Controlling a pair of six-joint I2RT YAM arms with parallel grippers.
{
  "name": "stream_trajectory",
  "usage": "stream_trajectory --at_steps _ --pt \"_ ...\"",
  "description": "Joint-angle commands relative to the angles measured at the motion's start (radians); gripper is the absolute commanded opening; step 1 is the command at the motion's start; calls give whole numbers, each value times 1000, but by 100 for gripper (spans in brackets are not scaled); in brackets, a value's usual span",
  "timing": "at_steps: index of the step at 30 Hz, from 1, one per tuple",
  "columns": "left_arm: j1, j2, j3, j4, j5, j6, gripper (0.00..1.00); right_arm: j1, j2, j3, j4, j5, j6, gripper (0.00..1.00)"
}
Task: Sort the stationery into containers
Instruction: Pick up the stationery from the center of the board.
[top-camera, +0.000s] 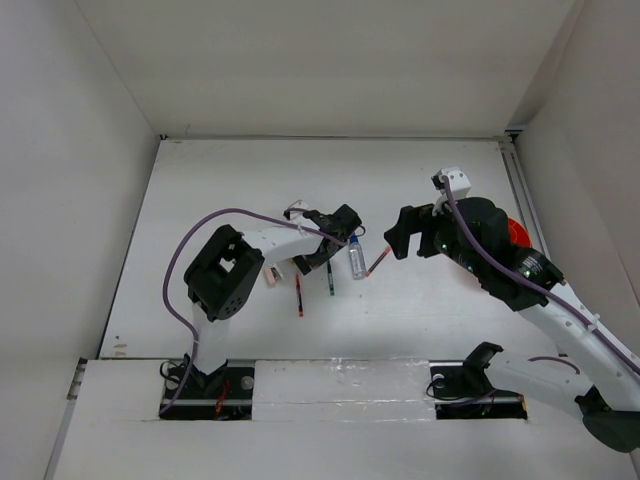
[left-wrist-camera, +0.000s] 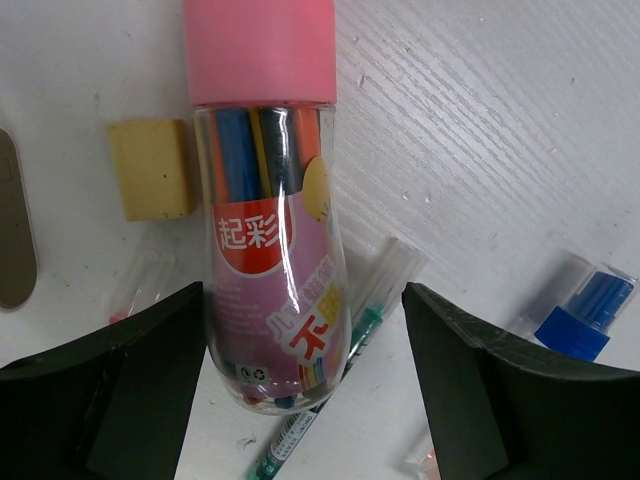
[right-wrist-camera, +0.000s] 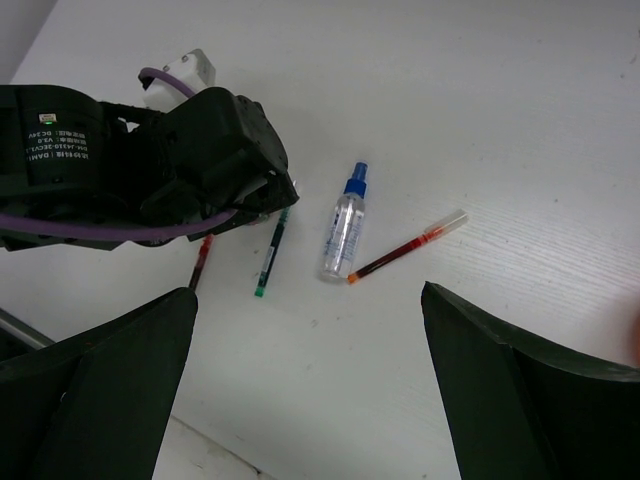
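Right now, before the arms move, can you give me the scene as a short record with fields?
left gripper: open, one finger on each side of the clear pink-capped marker tube
right gripper: open, empty, above the white table
by the tube: tan rectangular eraser, thin dark-green pen
further right: clear blue-capped spray bottle, thin orange-red pen
container: round orange-red plastic cup, mostly hidden in the top view

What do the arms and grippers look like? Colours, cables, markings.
Left arm and right arm: white links, black joint housings, a purple cable along each. White printed label on the left wrist housing. Fingers are matte black wedges. Small white block on the right wrist.
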Motion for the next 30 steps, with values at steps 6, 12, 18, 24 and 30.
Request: stream_trajectory --at_steps 6,12,18,24,30 --pt "15 4 -19 -12 -20 -45 73 3 -8 -5 46 -16 -7 100" --pt "15 13 -19 -12 -11 -54 66 3 -8 -5 46 -25 -7 100" --pt "24 13 -28 -12 -11 -55 53 3 2 -5 46 -46 -7 100" --pt "24 22 -28 -12 -2 -65 33 3 2 -5 46 -46 -7 100" --pt "24 22 -28 -12 -2 -65 16 3 11 -5 46 -46 -7 100"
